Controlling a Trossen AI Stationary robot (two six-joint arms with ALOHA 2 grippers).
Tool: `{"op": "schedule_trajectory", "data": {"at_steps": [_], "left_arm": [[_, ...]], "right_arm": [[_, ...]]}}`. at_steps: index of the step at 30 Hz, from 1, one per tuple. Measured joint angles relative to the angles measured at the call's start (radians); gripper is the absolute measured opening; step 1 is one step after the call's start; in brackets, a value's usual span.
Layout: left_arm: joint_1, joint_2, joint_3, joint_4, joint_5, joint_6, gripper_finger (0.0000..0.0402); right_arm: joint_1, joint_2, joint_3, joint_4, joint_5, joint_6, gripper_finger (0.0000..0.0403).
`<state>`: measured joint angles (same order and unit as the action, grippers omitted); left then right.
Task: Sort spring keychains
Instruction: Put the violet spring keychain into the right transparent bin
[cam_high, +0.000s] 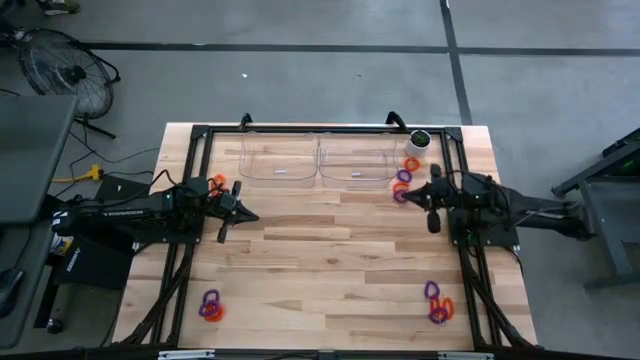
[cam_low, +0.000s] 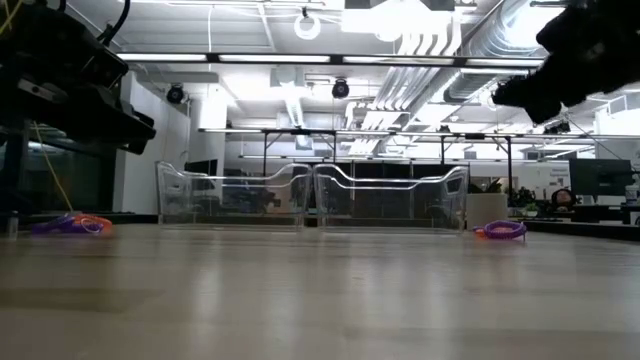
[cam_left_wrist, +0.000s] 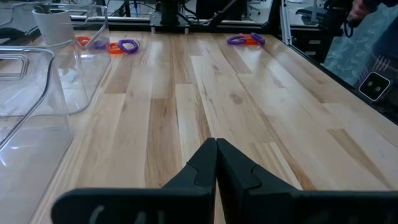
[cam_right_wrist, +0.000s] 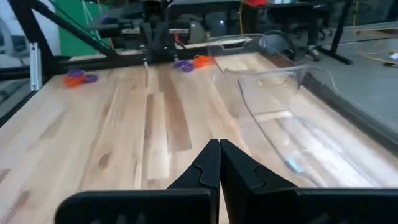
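Observation:
The spring keychains are small orange and purple coils lying in clusters on the wooden table: one (cam_high: 210, 305) near the left near corner, one (cam_high: 438, 303) near the right near corner, one (cam_high: 404, 176) by the white cup, and one (cam_high: 216, 183) beside the left arm. My left gripper (cam_left_wrist: 216, 149) is shut above bare wood at the table's left middle (cam_high: 252, 215). My right gripper (cam_right_wrist: 219, 149) is shut above bare wood at the right (cam_high: 402, 194), just next to the cluster by the cup. Neither gripper holds anything.
Two clear plastic bins (cam_high: 277, 160) (cam_high: 355, 162) stand side by side at the far edge. A white cup with a dark top (cam_high: 420, 140) stands to their right. A black frame (cam_high: 200, 135) runs around the table. Bare wood (cam_high: 330, 250) lies between the arms.

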<state>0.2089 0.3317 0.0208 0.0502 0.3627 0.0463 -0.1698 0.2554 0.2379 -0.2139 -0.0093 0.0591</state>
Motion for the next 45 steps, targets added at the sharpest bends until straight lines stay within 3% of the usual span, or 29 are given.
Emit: {"op": "schedule_trajectory", "data": {"at_steps": [6,13,17,22,29,34,40,45], "left_arm": [[0.0,0.0,0.0,0.0,-0.012,0.0,0.0001],[0.0,0.0,0.0,0.0,-0.015,0.0,0.0001],[0.0,0.0,0.0,0.0,-0.015,0.0,0.0001],[0.0,0.0,0.0,0.0,-0.017,0.0,0.0001],[0.0,0.0,0.0,0.0,-0.018,0.0,0.0001],[0.0,0.0,0.0,0.0,-0.018,0.0,0.0001],[0.0,0.0,0.0,0.0,-0.018,0.0,0.0001],[0.0,0.0,0.0,0.0,-0.017,0.0,0.0001]], "right_arm": [[-0.011,0.223,0.196,-0.139,0.017,0.044,0.0],[-0.08,0.504,0.467,-0.446,0.013,0.006,0.0],[-0.123,0.658,0.571,-0.601,-0.024,0.068,0.0],[-0.163,0.807,0.61,-0.732,-0.087,0.167,0.0],[-0.2,0.922,0.533,-0.752,-0.085,0.366,0.0007],[-0.218,0.938,0.482,-0.728,-0.011,0.484,0.0051],[-0.272,0.937,0.478,-0.696,0.093,0.568,0.0146],[-0.324,0.959,0.477,-0.686,0.102,0.564,0.0216]]}}
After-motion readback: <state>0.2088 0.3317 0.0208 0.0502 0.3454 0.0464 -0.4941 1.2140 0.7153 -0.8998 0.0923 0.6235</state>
